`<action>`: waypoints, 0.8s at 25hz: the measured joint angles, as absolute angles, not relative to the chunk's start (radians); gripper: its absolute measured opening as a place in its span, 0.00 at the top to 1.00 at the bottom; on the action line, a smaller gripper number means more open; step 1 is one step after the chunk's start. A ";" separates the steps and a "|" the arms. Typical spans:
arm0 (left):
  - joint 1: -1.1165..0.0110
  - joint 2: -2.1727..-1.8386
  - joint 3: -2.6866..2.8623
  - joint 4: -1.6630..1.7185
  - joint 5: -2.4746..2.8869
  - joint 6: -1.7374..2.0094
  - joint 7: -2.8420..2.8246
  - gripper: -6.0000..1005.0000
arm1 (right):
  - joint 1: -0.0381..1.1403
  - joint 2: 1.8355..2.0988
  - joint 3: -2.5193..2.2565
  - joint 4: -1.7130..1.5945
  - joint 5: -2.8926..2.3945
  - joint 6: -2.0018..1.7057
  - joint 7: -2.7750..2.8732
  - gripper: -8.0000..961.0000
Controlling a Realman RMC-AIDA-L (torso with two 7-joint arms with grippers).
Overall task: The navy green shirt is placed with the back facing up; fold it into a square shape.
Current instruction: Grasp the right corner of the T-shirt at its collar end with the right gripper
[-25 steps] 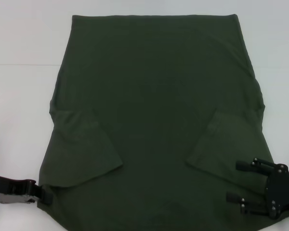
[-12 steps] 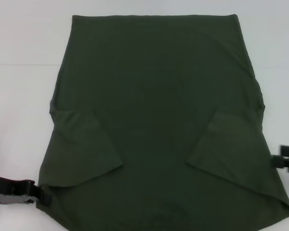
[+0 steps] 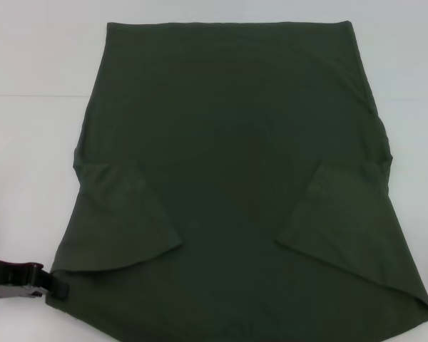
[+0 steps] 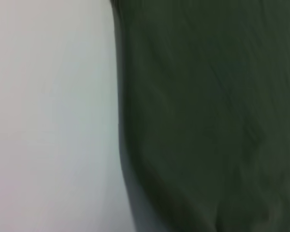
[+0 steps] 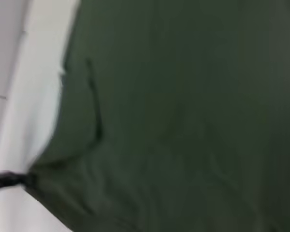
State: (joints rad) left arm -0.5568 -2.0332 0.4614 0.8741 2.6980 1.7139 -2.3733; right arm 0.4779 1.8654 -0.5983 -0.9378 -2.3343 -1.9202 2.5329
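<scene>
The navy green shirt (image 3: pixel 228 178) lies flat on the white table and fills most of the head view. Both short sleeves are folded inward over the body, the left sleeve (image 3: pixel 125 221) and the right sleeve (image 3: pixel 342 214). My left gripper (image 3: pixel 57 287) sits low at the shirt's near left corner, right at the fabric edge. It also shows as a small black shape, the left gripper (image 5: pixel 9 180), at the cloth's edge in the right wrist view. The right gripper is out of view. The wrist views show the shirt (image 4: pixel 208 116) and the shirt (image 5: pixel 183 121) close up.
White table (image 3: pixel 28 142) surrounds the shirt on the left, right and far sides. The shirt's near hem runs to the bottom edge of the head view.
My right gripper has pulled away from the shirt's near right part and left the head view to the right. The left gripper has slid slightly outward and higher.
</scene>
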 joint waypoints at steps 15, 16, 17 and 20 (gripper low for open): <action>-0.554 -2.033 0.462 0.877 2.690 1.712 -2.370 0.96 | 0.506 1.907 -0.608 -0.883 -2.556 -1.819 2.496 0.11; -0.554 -2.033 0.462 0.877 2.690 1.711 -2.370 0.96 | 0.508 1.912 -0.610 -0.882 -2.560 -1.814 2.493 0.11; -0.554 -2.033 0.462 0.877 2.690 1.711 -2.370 0.96 | 0.510 1.916 -0.614 -0.881 -2.565 -1.807 2.490 0.11; -0.555 -2.033 0.462 0.877 2.690 1.712 -2.370 0.96 | 0.513 1.924 -0.635 -0.873 -2.581 -1.783 2.486 0.11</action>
State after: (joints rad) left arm -0.5550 -2.0334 0.4618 0.8772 2.6896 1.7117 -2.3696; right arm 0.5132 1.9244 -0.6352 -0.8730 -2.5809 -1.7834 2.4865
